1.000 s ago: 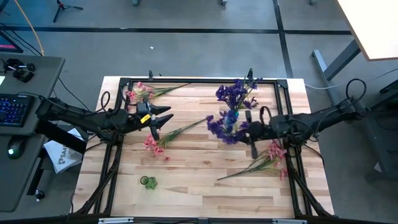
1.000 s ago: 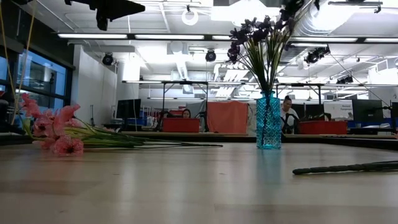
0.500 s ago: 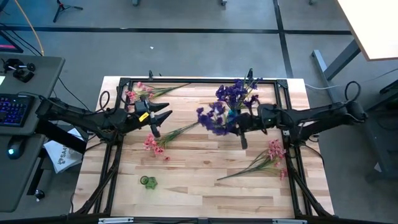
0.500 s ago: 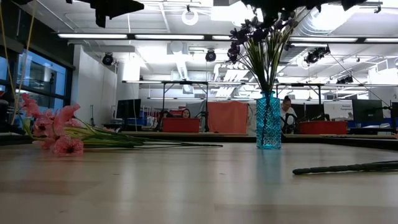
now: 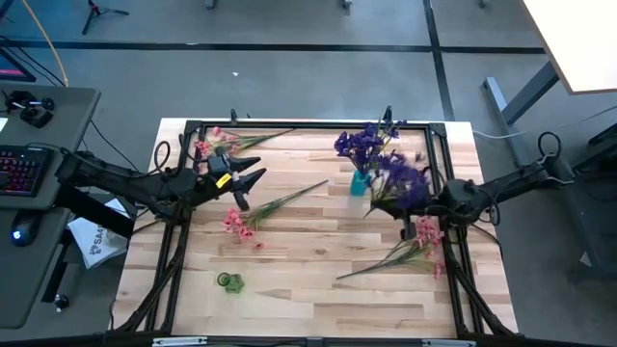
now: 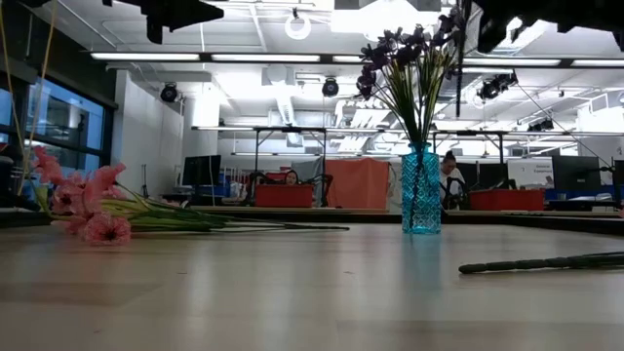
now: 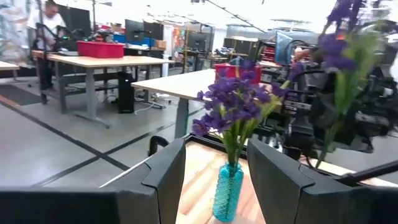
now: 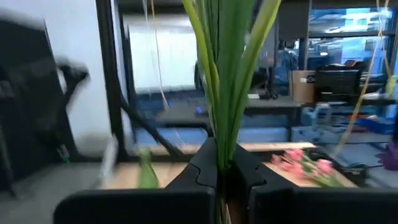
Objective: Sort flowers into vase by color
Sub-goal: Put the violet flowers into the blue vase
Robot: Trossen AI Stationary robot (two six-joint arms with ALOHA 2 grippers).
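Purple-blossomed sprig on thin green stems [image 5: 398, 180] hung pinched in the right claw [image 5: 409, 206], beside the teal glass vase [image 5: 359, 181]; light, floppy, best held low on its stems. Left claw [image 5: 243, 183] waited, parted.

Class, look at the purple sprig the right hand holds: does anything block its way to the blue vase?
Nothing solid lies between. The right hand holds the purple sprig just beside the blue vase, but purple flowers already fill the vase's mouth and may crowd the stem.
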